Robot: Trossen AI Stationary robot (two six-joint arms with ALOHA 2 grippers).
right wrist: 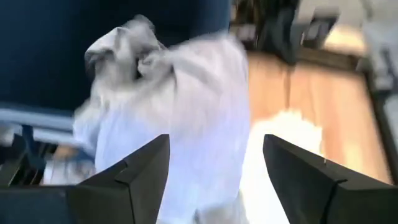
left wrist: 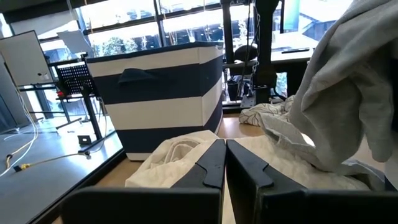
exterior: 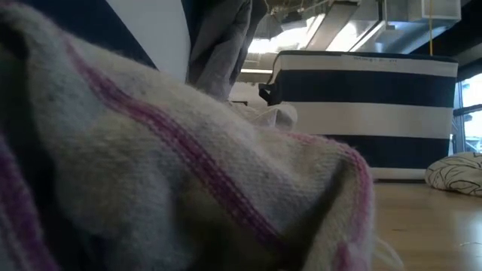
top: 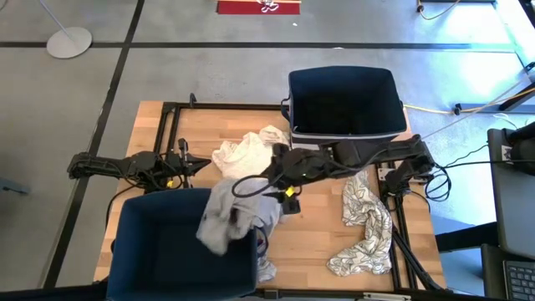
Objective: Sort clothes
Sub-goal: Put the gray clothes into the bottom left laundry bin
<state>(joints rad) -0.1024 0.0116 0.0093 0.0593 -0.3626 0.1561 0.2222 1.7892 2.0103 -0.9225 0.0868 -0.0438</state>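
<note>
A heather grey garment (top: 226,219) hangs bunched over the far rim of the navy bin (top: 138,251) at the table's near left, partly inside it. My right gripper (top: 281,194) is at the garment's right end, slanting down, open. In the right wrist view the blurred garment (right wrist: 180,93) fills the space ahead of the spread fingers (right wrist: 216,143). A white garment (top: 247,153) lies crumpled mid-table. A white garment with dark squiggles (top: 365,221) lies at the near right. My left gripper (left wrist: 225,149) waits shut at the table's left (top: 192,165), pointing level at the white garment (left wrist: 180,152). My right gripper stands open with the grey garment's right end (right wrist: 205,180) showing between its fingers. The picture is blurred, and I cannot tell whether either finger touches the cloth.
A second navy bin (top: 292,100) stands at the far right of the table, striped navy and white on its outer wall (left wrist: 161,93). A cream cloth with pink stripes (exterior: 151,165) lies right in front of the low camera. Bare wood shows between the two white garments.
</note>
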